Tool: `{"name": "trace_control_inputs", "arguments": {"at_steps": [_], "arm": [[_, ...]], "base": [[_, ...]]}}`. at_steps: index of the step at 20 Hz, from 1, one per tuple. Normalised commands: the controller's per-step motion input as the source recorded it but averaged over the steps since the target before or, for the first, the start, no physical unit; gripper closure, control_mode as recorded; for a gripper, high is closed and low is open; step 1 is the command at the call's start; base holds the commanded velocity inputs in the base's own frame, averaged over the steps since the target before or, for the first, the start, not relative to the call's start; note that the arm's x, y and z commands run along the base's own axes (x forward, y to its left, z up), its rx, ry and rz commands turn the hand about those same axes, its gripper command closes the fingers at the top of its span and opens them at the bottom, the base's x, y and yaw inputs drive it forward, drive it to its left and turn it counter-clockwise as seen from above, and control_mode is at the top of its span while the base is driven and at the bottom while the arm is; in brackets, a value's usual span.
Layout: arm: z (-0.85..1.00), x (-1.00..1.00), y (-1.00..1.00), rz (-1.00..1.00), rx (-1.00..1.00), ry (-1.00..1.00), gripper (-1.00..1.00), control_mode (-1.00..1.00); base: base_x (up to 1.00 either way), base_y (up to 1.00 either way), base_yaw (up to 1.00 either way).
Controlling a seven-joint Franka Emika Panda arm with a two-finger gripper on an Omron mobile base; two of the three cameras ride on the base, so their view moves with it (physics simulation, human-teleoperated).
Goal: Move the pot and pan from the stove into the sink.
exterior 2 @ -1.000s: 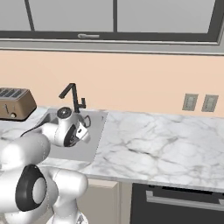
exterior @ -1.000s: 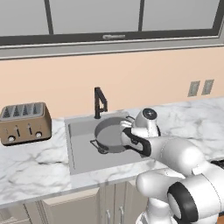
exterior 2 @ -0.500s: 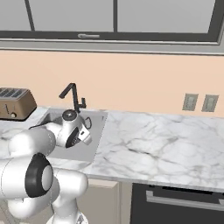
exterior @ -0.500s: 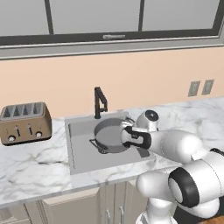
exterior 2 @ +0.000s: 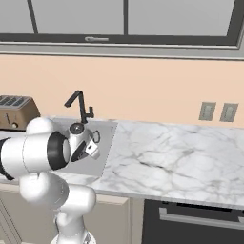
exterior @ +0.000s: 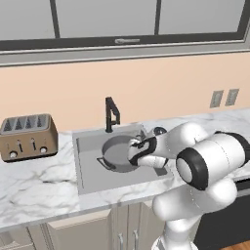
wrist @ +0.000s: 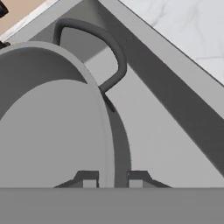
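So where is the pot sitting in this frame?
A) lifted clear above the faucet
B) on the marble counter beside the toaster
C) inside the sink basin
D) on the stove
C: the pot sits down inside the sink, in front of the faucet, with the gripper shut on its rim.

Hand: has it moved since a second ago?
Yes: the hand slid slightly left over the sink, toward the faucet, gripping the pot.

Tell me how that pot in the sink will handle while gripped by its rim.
The pot looks like rigid metal, so it probably won't flex. The gripper pinches only the thin rim, off-centre, so it may tilt. Its smooth wall could slip; the loop handle seems a surer hold.
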Motion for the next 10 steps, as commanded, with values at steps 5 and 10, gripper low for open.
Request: {"name": "trace_control_inputs", "arguments": {"at_steps": [5,10], "arm": [[-0.50,0.36,0.09,-0.01,0.01,0.00,1.00,-1.00],[-0.53,0.26,0.08,-0.01,0.00,0.00,1.00,-1.00]], "base": [[0.00,0.00,0.00],[0.00,0.00,0.00]]}}
